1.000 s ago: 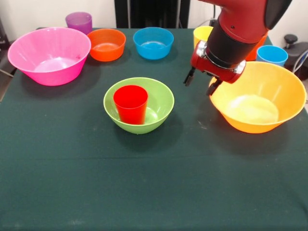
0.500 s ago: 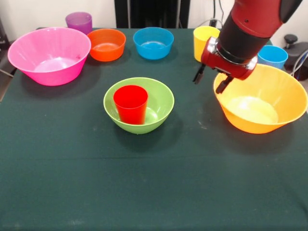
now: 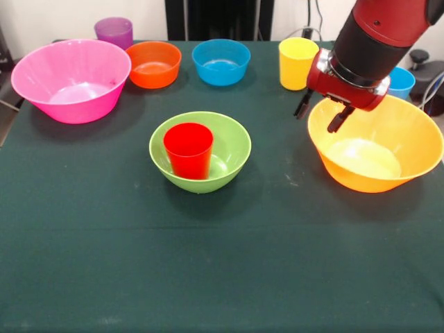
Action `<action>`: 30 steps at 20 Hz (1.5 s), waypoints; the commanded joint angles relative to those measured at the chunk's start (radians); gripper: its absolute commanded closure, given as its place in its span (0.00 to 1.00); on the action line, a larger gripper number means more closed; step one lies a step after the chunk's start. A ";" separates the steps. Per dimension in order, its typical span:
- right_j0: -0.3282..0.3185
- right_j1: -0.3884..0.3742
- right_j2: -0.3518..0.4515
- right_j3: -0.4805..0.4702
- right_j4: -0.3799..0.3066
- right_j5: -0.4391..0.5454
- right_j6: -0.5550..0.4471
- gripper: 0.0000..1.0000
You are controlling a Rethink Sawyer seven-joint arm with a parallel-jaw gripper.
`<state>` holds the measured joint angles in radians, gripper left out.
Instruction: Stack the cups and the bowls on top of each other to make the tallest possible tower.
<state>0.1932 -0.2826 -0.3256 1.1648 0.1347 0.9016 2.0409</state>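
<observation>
A red cup (image 3: 188, 149) stands upright inside the lime green bowl (image 3: 234, 142) at the table's middle. My gripper (image 3: 320, 115) hangs open over the left rim of the large yellow-orange bowl (image 3: 388, 139). One finger is outside the rim and the other is over the bowl's inside, with nothing held. A yellow cup (image 3: 297, 62) stands just behind the gripper. The arm partly hides a light blue cup (image 3: 402, 82). Along the back stand a large pink bowl (image 3: 71, 80), a purple cup (image 3: 114, 31), a small orange bowl (image 3: 153, 64) and a small blue bowl (image 3: 221, 61).
Dark green cloth (image 3: 208, 263) covers the table, with a wide bare stretch along the front. The yellow-orange bowl sits close to the right edge of the table.
The gripper has moved right and toward the back, from beside the yellow-orange bowl to over its left rim, which uncovers the yellow cup. It stays open. The yellow-orange bowl has shifted slightly right; the other cups and bowls keep their places.
</observation>
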 commanded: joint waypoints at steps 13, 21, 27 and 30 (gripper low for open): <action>-0.016 0.119 0.075 -0.014 0.002 -0.130 0.170 0.00; -0.005 0.133 0.065 -0.021 0.012 -0.139 0.177 0.00; 0.003 0.136 0.059 -0.021 0.017 -0.141 0.186 0.00; 0.006 0.132 0.057 -0.020 0.020 -0.134 0.188 0.00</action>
<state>0.1929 -0.1833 -0.3315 1.1644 0.1386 0.8155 2.0409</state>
